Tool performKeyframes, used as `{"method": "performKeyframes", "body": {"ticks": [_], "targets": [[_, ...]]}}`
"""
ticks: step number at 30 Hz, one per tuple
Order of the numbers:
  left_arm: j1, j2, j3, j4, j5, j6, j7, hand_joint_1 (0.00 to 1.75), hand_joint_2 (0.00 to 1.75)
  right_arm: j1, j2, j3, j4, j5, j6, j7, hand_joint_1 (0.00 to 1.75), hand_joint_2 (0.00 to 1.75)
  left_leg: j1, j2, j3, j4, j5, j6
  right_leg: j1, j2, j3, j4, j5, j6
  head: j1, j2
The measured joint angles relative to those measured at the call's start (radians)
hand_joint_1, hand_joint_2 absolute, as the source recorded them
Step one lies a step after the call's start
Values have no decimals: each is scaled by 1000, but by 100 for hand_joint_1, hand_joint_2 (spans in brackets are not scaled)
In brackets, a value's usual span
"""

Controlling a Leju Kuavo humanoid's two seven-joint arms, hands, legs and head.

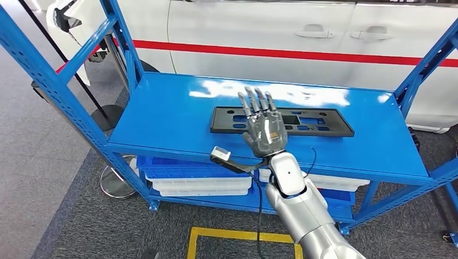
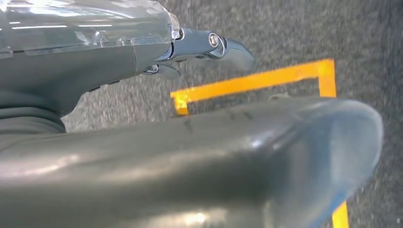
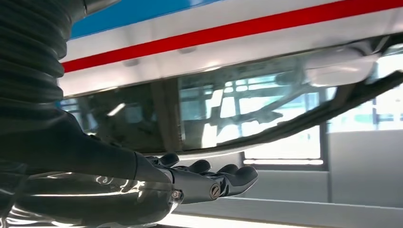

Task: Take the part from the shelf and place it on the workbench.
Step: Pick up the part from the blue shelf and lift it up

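Here, from the head view, I see my right hand point(image 1: 264, 127) stretched out flat above the blue shelf point(image 1: 162, 118), fingers point(image 1: 258, 101) straight, slightly apart and holding nothing. The part point(image 1: 324, 123), a long flat black plastic panel with rectangular cut-outs, lies on the glossy painted metal top of the shelf directly under those fingers and runs out to both sides of them; whether they touch it I cannot tell from above. Beyond the fingertips stands a white car point(image 1: 302, 32) with a red stripe along its doors. Below the wrist, on the lower tier, sit white and blue plastic bins point(image 1: 200, 181).

The right wrist view gives me what the head view cannot: the same hand point(image 3: 209, 179) from the side, dark fingers point(image 3: 237, 176) extended with tips a little curled, nothing between them and the thumb. Past the fingertips I get the car's window glass, full of reflections, and the red stripe.

The left wrist view looks down at coarse grey carpet point(image 2: 285, 38) marked with yellow tape point(image 2: 266, 80). My left hand point(image 2: 190, 47) shows a smooth grey cover and one metallic finger point(image 2: 223, 47) reaching out with nothing in it, but so little of it is visible that I cannot tell how the fingers are set.
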Motion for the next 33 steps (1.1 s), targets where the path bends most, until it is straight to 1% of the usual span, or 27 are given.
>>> {"method": "performKeyframes", "body": {"ticks": [1,2,3,4,5,6,7,8,9,10,11,12,13,15,16,17,18,20,22,24,26,27,28,29,30,32,33], "targets": [[0,0,2,0,0,-1,1,0,0,-1,-8,-18,1,18,-5,13,0,175,3,-1,13,-48,16,-3,-5,0,-1,12,-9,11,0,0],[0,1,3,1,-1,-2,3,0,0,-1,-16,-35,1,38,-10,28,0,175,4,-1,20,-73,25,3,-5,1,-5,21,-16,21,0,0],[0,1,5,1,-2,-3,4,0,0,0,-24,-49,3,55,-13,45,0,175,1,-2,17,-71,16,17,-4,1,-9,26,-21,29,0,0],[-1,2,6,2,-4,-5,5,0,0,2,-34,-63,6,68,-15,63,0,175,-2,-1,14,-67,12,36,-3,1,-11,30,-23,35,0,0],[-1,2,8,2,-9,-6,6,0,0,4,-45,-76,10,76,-17,80,0,175,-3,-2,14,-62,21,50,-4,0,-11,30,-27,40,0,0],[-1,3,8,2,-14,-8,8,0,0,6,-57,-89,14,78,-17,92,0,175,-4,-3,15,-60,21,60,-7,0,-12,36,-33,43,0,0],[-1,3,9,2,-21,-11,9,0,0,7,-71,-104,21,79,-18,100,0,175,-5,-4,16,-61,22,67,-8,0,-20,57,-46,45,1,0],[-1,3,9,2,-28,-14,10,0,0,8,-84,-117,29,79,-18,104,0,175,-7,-5,18,-62,21,72,-8,0,-41,99,-68,46,1,0],[-1,4,9,2,-34,-17,11,0,0,11,-99,-130,40,79,-18,105,0,175,-10,-5,19,-62,19,76,-5,0,-74,161,-96,46,1,0],[-1,4,9,2,-41,-19,12,0,0,18,-113,-145,53,79,-18,104,0,175,-14,-6,20,-62,16,81,-2,0,-116,232,-123,44,1,0],[-2,5,9,2,-47,-21,12,0,0,27,-125,-157,66,79,-18,103,0,175,-20,-7,22,-62,13,85,3,0,-154,291,-138,41,1,0],[-1,6,9,2,-51,-23,12,0,0,37,-135,-167,77,79,-18,102,0,175,-26,-8,25,-62,11,89,7,0,-178,320,-135,35,1,0],[-1,6,9,2,-53,-23,12,0,0,46,-143,-175,86,79,-18,101,0,175,-32,-8,29,-62,8,93,13,0,-183,310,-113,26,1,0],[-3,7,8,2,-55,-24,12,0,0,53,-154,-187,96,72,-11,90,0,175,-43,-9,38,-63,2,98,31,2,-139,188,-33,-6,1,0],[-4,6,8,2,-56,-23,10,0,0,54,-158,-195,100,58,-3,75,0,175,-48,-9,41,-63,-1,98,40,1,-113,124,-3,-22,1,0],[-6,6,8,2,-57,-23,7,0,0,56,-161,-205,102,33,8,54,0,175,-50,-10,43,-64,-4,98,48,-1,-93,77,16,-34,0,0],[-7,6,7,2,-59,-21,4,0,0,60,-164,-216,103,-7,20,24,0,175,-49,-10,43,-65,-5,95,54,-3,-84,55,20,-42,0,0],[-9,6,7,3,-64,-18,-3,0,0,75,-168,-244,94,-109,43,-48,0,175,-49,-10,47,-70,-8,87,55,-6,-77,42,21,-43,0,0],[-8,9,7,3,-69,-16,-8,0,0,92,-171,-271,75,-186,62,-100,0,175,-50,-7,45,-54,-22,78,46,-9,-61,21,26,-40,0,0],[-7,11,7,3,-70,-15,-9,0,0,106,-174,-294,53,-255,85,-142,0,175,-47,-4,10,29,-70,69,40,-12,-49,8,29,-39,0,0],[-7,14,7,3,-68,-14,-8,0,0,131,-178,-317,14,-370,124,-204,0,175,-40,-3,-50,150,-123,59,39,-12,-46,9,25,-41,0,0],[-6,16,7,3,-68,-12,-5,0,0,147,-183,-329,-16,-432,146,-236,0,175,-37,-3,-68,184,-128,54,38,-12,-45,11,22,-39,0,0],[-5,18,8,3,-67,-11,-1,0,0,163,-189,-338,-48,-483,166,-261,0,175,-34,-2,-70,181,-114,50,37,-12,-45,15,19,-37,0,0],[-4,20,8,3,-66,-8,4,0,0,175,-197,-346,-82,-520,184,-277,0,175,-32,-1,-52,140,-83,47,35,-12,-45,19,15,-33,0,0],[-4,21,8,3,-66,-7,8,0,0,182,-205,-351,-113,-542,197,-287,0,175,-30,0,-22,73,-47,46,33,-11,-45,26,11,-28,0,0],[-5,24,9,3,-66,-5,12,0,0,186,-221,-358,-160,-559,214,-297,0,175,-31,1,31,-35,-7,53,34,-9,-48,40,2,-18,0,0],[-5,24,9,3,-66,-5,13,0,0,187,-226,-361,-177,-561,218,-299,0,175,-32,1,42,-58,-4,60,35,-8,-50,45,-1,-13,0,0]]}}
